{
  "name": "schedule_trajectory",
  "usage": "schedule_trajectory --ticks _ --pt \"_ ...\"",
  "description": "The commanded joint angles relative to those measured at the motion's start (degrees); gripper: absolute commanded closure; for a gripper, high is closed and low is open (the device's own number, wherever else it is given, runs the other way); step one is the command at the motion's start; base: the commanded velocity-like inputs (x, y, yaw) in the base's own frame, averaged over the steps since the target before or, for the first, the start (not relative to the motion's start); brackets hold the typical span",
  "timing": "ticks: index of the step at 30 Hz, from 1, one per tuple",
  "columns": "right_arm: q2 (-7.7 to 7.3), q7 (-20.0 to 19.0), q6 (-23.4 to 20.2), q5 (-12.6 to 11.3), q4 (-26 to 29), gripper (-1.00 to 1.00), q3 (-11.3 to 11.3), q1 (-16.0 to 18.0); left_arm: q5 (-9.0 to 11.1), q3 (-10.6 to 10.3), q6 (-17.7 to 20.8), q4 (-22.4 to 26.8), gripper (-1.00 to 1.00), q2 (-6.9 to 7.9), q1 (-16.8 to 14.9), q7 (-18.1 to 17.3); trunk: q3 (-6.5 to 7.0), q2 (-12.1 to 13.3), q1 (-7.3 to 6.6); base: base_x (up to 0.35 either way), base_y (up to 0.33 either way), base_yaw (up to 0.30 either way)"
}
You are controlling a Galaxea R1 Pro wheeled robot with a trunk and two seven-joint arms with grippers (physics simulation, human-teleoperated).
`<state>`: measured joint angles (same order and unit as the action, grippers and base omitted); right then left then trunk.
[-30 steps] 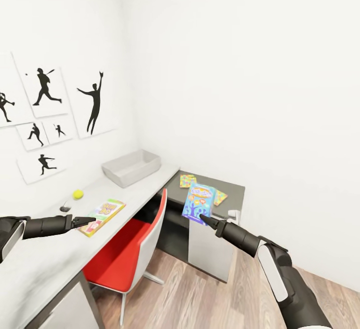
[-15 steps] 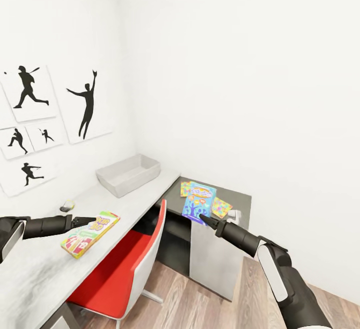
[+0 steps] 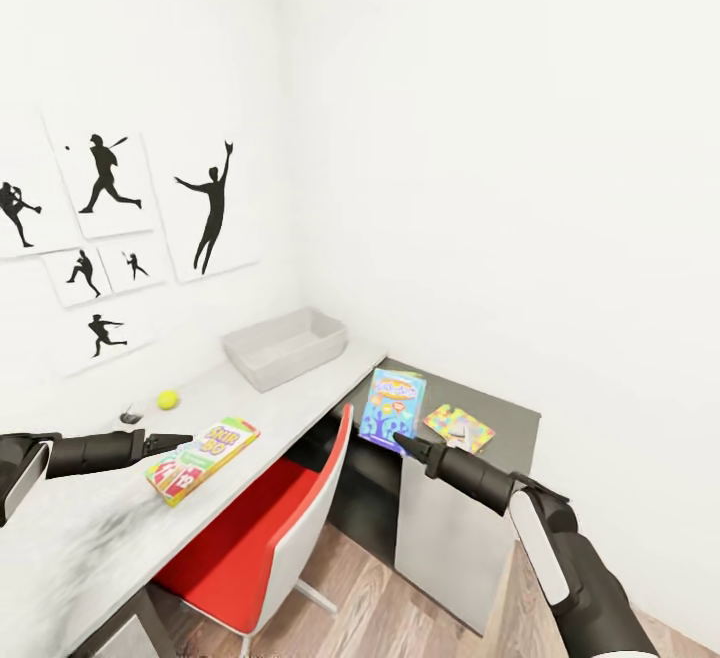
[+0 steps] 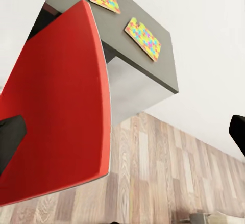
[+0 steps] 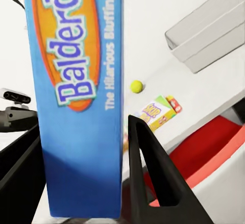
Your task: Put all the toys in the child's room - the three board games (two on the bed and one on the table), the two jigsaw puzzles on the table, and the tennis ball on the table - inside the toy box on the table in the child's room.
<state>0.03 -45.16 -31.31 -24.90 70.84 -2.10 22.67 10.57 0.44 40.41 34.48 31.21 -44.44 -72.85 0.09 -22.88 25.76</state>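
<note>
The right gripper (image 3: 400,440) has its jaws pinching the blue Balderdash board game (image 3: 392,406), holding it upright above the dark grey lower counter (image 3: 510,416); in the right wrist view the box (image 5: 81,91) sits between the two black fingers (image 5: 150,178). One jigsaw puzzle (image 3: 459,427) lies flat on that dark counter beside the held box, and the left wrist view shows two puzzles (image 4: 143,38) apart on it. On the light mottled counter (image 3: 90,528) sit the pale grey toy box (image 3: 285,348) by the wall, the tennis ball (image 3: 168,399), and the SKIP-BO board game (image 3: 203,458) near the front edge. The left gripper (image 3: 180,441) hangs just beside the SKIP-BO box; whether its jaws are spread or pressed together I cannot tell. A red chair (image 3: 275,498) stands under the counter.
</note>
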Motion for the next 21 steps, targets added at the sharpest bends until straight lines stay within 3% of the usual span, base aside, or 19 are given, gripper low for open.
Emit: schedule_trajectory --ticks 1,12,21 --pt "0.06 -0.1 -0.42 -0.22 0.0 1.0 -0.06 0.01 0.15 0.0 0.55 -0.02 -1.0 -0.01 -0.03 -0.09 -0.02 -0.04 0.02 0.008 -0.171 0.291" --pt "-0.15 -0.5 -0.42 0.07 0.0 1.0 -0.15 0.01 0.15 0.0 0.46 -0.02 -1.0 -0.01 -0.03 -0.01 -0.02 -0.04 0.02 0.192 -0.129 0.28" --pt "-0.35 -0.64 -0.42 0.03 0.0 1.0 -0.13 0.01 0.15 0.0 0.46 -0.02 -1.0 -0.01 -0.03 0.0 -0.02 -0.04 0.02 0.192 -0.006 0.042"
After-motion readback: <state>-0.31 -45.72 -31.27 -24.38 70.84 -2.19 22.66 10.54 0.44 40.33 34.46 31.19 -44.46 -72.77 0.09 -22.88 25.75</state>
